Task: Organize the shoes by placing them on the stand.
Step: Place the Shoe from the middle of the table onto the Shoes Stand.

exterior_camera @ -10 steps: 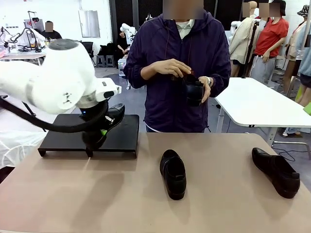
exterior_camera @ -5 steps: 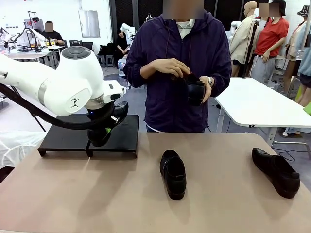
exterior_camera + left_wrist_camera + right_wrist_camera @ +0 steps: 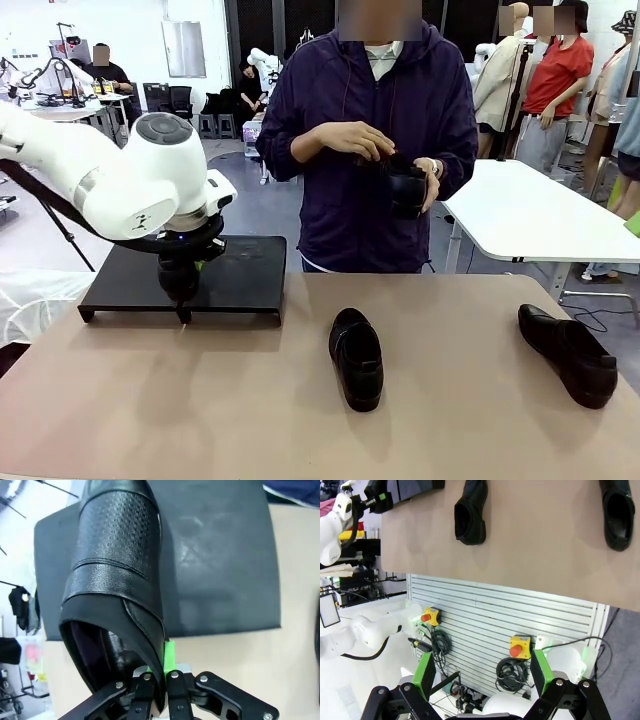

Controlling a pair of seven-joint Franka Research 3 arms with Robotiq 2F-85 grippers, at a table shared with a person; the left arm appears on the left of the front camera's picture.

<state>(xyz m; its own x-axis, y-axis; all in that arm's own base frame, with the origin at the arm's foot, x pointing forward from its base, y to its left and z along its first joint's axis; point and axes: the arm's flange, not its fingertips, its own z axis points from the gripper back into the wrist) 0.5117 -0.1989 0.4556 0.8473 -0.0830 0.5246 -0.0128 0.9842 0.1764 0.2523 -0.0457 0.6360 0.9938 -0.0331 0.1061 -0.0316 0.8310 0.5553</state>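
My left gripper (image 3: 180,278) hangs over the black stand (image 3: 250,272), shut on the side wall of a glossy black shoe (image 3: 117,565). In the left wrist view that shoe's toe points away across the stand (image 3: 220,555), which lies below it. A second shoe (image 3: 357,357) lies mid-table, heel toward me. A third shoe (image 3: 568,353) rests near the right edge. The person at the far side holds a fourth shoe (image 3: 403,188) in both hands at chest height. My right gripper (image 3: 482,675) is open and holds nothing, well back from the table.
The tan tabletop (image 3: 200,400) stretches in front of the stand. The right wrist view looks at a slatted panel (image 3: 520,615) with two red stop buttons below the table edge, and shows two shoes (image 3: 471,512) on the table (image 3: 540,540).
The left arm has shifted left and turned its wrist over the stand. The held shoe, seen pointing up to the right before, now sits behind the gripper in the front view.
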